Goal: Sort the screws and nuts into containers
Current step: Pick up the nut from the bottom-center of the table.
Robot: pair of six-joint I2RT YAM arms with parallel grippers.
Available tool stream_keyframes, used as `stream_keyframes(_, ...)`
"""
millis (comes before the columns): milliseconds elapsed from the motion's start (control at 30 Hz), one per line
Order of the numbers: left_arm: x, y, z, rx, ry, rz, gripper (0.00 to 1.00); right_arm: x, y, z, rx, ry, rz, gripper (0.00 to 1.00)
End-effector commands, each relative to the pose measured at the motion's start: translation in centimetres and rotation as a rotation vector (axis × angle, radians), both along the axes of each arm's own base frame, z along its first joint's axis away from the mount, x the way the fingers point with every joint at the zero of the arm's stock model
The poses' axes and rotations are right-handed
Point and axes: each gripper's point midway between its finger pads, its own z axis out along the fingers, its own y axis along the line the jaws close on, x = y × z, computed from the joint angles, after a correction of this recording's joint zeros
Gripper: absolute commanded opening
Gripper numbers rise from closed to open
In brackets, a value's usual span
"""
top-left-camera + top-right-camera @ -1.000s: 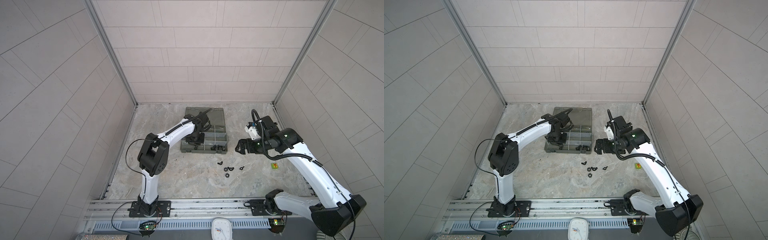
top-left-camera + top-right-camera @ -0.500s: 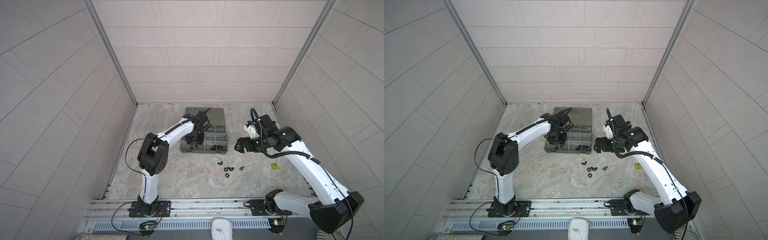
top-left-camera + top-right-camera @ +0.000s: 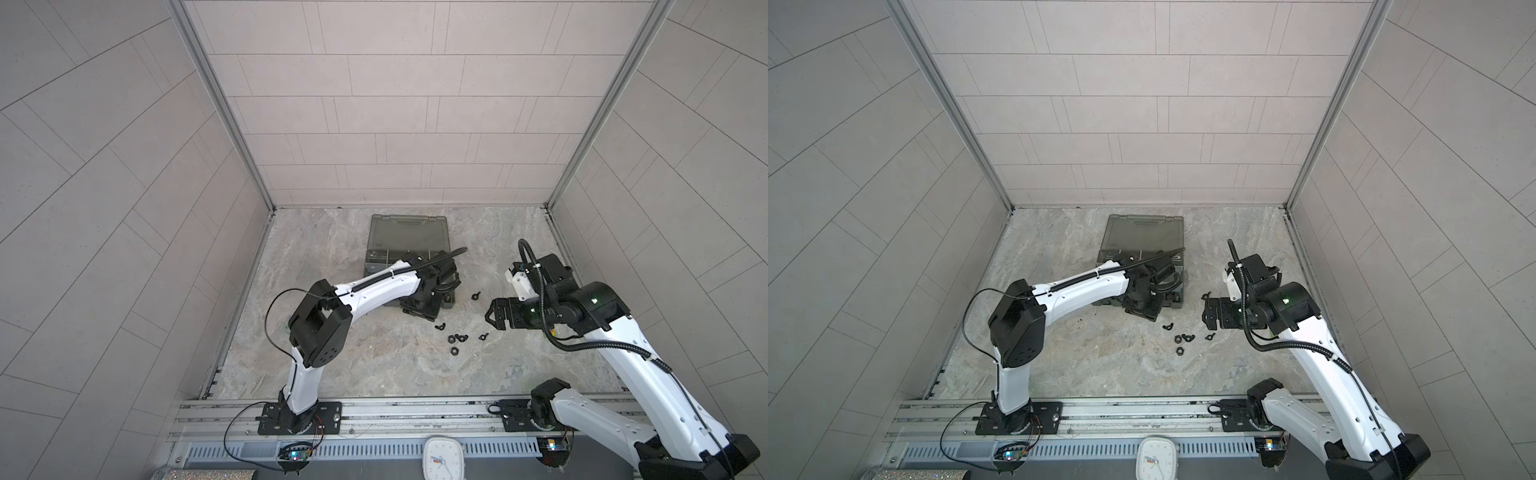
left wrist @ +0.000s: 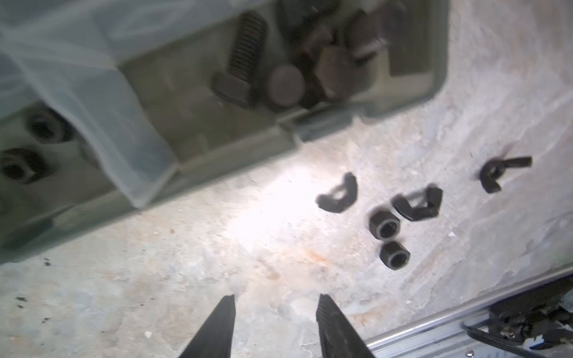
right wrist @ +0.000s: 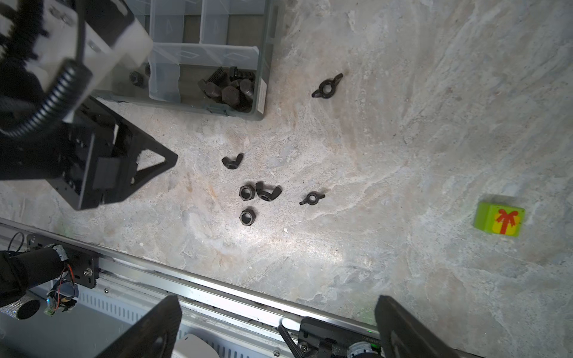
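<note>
Nuts (image 5: 247, 192) are scattered loose on the table (image 5: 403, 124) near the case (image 5: 186, 107), whose corner compartment is filled with screws (image 5: 231, 93). Being small, hard, light and probably slippery, each is best pinched across its flats or wings. The left claw (image 4: 276, 299) and right claw (image 5: 276, 300) are spread apart, empty.

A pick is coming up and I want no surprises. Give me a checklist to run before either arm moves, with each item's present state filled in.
1. Open, empty left gripper: ok.
2. Open, empty right gripper: ok.
3. Organiser lid laid open: ok.
4. All screws in the corner compartment, none seen loose on the table: ok.
5. Nuts cleared off the table: not ok. Two hex nuts and four wing nuts lie loose.
6. Grip room around every loose nut: not ok. One hex nut appears to touch a wing nut.
</note>
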Motion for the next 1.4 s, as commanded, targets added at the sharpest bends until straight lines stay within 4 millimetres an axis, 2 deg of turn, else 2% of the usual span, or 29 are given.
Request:
stream_keyframes(0, -1.4, -1.0, -0.3, 0.001, -0.002, 0.001, 0.48, -1.8, -1.4, -0.3, -0.034, 0.019, -0.035, 0.99)
stream_keyframes(200, -3.2, -3.8, -1.0, -0.006, -0.007, -0.062, 0.48, -3.4, -2.5, -0.4, -0.056, 0.005, -0.053, 0.99)
stream_keyframes(433, -4.7, -6.1, -2.7, -0.025, -0.003, -0.113, 0.48, -4.2, -2.7, -0.1, -0.037, -0.004, -0.065, 0.99)
stream_keyframes(800, -4.7, -7.6, -4.8, -0.026, -0.013, -0.120, 0.48, -5.2, -3.5, 0.5, -0.059, -0.012, -0.072, 0.99)
stream_keyframes(1100, -4.7, -8.0, -6.4, -0.008, -0.003, -0.120, 0.48, -6.4, -4.3, 0.4, -0.081, -0.009, -0.079, 0.99)
stream_keyframes(1367, -4.8, -8.7, -6.6, -0.014, 0.003, -0.123, 0.48, -7.0, -4.8, 0.2, -0.097, -0.005, -0.085, 0.99)
